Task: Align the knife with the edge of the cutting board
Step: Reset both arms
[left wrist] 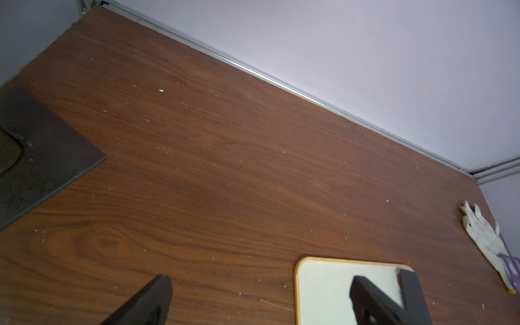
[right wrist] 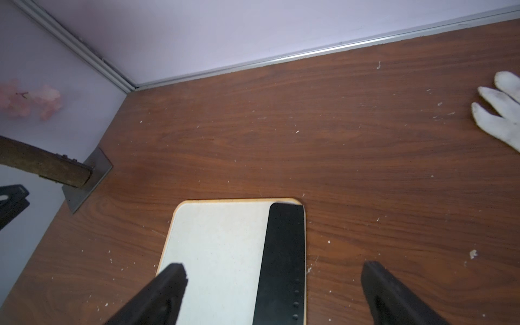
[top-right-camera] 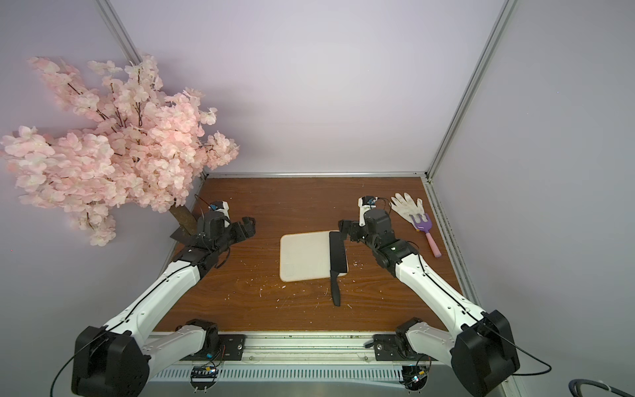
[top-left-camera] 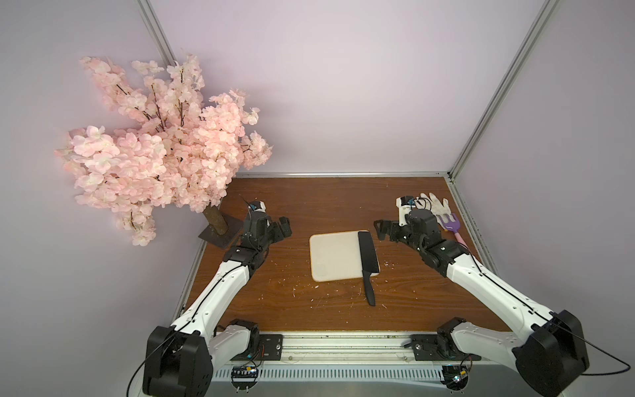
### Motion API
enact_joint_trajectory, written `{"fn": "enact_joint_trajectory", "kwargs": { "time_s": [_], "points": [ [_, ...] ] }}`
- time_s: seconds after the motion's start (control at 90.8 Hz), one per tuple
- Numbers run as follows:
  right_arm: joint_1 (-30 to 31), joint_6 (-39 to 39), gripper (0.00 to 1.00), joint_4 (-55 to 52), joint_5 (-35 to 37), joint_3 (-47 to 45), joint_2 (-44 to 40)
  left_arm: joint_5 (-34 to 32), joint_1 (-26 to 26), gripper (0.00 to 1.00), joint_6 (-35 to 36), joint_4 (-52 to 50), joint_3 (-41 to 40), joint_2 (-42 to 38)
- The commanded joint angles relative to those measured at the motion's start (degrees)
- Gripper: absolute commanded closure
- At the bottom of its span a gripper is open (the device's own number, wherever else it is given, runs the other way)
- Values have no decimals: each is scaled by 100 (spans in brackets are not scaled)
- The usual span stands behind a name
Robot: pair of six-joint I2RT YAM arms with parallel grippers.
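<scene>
left arm (top-left-camera: 223, 285) and right arm (top-left-camera: 488, 285) wore white shells with black joints | thin black cables (top-left-camera: 214, 292) ran along both | left claw (top-left-camera: 285, 227), right claw (top-left-camera: 379, 231) were matte black | wrist camera mounts (top-left-camera: 259, 207) were white

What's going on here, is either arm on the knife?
Neither arm holds anything. The knife lies flat along the edge of the cutting board on the right arm's side, blade on the board, handle jutting off the near edge onto the table. The right gripper is open near the blade's far end. The left gripper is open too, off to the other side.
</scene>
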Motion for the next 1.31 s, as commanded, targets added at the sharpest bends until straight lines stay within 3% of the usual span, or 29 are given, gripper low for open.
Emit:
{"fn": "enact_joint_trajectory", "kwargs": {
  "time_s": [0.0,0.165,0.407,0.627,0.892,1.123,1.299],
  "points": [
    [-416,-133,1,273,-369,254,55,153,376,0,67,539,-165,-29],
    [-889,-201,1,471,-142,263,201,5,719,0,44,757,-184,107],
    [-1197,-522,1,1457,871,-152,-112,-382,745,0,114,874,118,503],
    [-1691,-548,1,1750,918,-40,196,-737,745,0,239,995,331,743],
    [-2141,-561,1,2892,1402,-1007,290,-1163,743,0,362,1255,351,1150],
    [-2249,-732,1,3774,1759,-1793,378,-1838,659,0,818,3022,-606,1300],
    [-2276,-893,1,4232,1864,-2135,491,-1921,657,0,1255,4493,-1410,1301]
  ]
}}
